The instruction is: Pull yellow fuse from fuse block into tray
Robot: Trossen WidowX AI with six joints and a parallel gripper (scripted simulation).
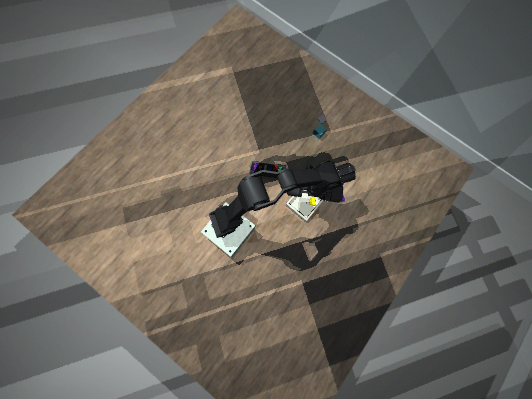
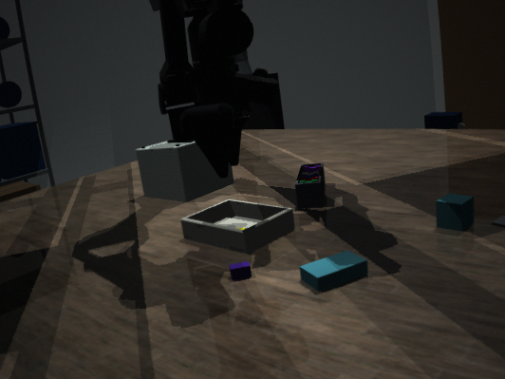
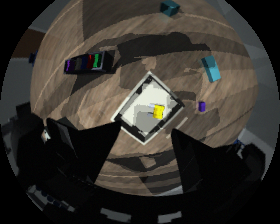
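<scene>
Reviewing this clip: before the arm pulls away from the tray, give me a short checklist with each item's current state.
1. Yellow fuse inside the tray: ok, it lies on the tray floor.
2. Gripper released: ok, the fingers stand apart with nothing between them.
3. Gripper clear of the fuse: ok, the wrist view shows the fuse below and apart from the fingers.
4. Fuse block untouched: ok, it stands off to the side of the tray with its coloured fuses seated.
5. Fuse at rest: cannot tell from one moment.
6. Retreat path clear of the purple block and teal block: ok, both lie outside the tray, on the table.
</scene>
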